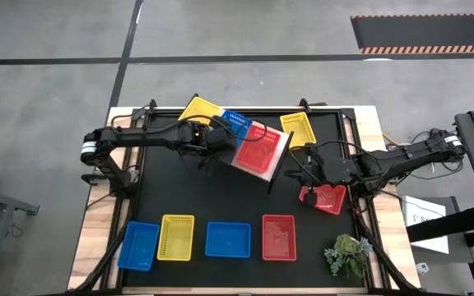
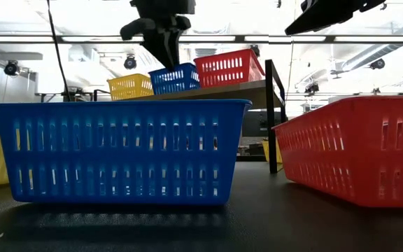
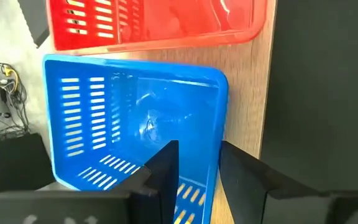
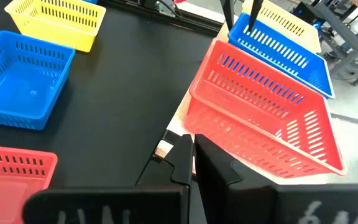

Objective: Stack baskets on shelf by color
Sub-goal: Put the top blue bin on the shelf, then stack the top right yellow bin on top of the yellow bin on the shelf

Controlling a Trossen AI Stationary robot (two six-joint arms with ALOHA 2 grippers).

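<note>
The wooden shelf [image 2: 238,89] stands at the table's far side and carries a yellow basket [image 1: 200,108], a blue basket [image 1: 235,123] and a red basket [image 1: 258,153] in a row. My left gripper [image 1: 207,141] hangs over the blue basket [image 3: 135,118], its fingers astride one wall. My right gripper [image 4: 190,163] is shut and empty, right of the shelf and above a red basket [image 1: 325,198] that lies on the table. Another yellow basket [image 1: 298,129] lies on the table at the far right. My left gripper has one finger [image 3: 166,171] inside the blue basket and one outside, with the wall next to the shelf's long edge [image 3: 215,155] between them. The fingers come from above, pointing down. The basket sits with its bottom on the shelf, between the yellow and red baskets.
Along the table's near edge lie a blue basket [image 1: 138,245], a yellow basket [image 1: 177,237], a blue basket [image 1: 228,239] and a red basket [image 1: 279,237]. A green plant [image 1: 348,253] sits at the near right corner. The shelf's black legs [image 2: 271,115] stand mid-table.
</note>
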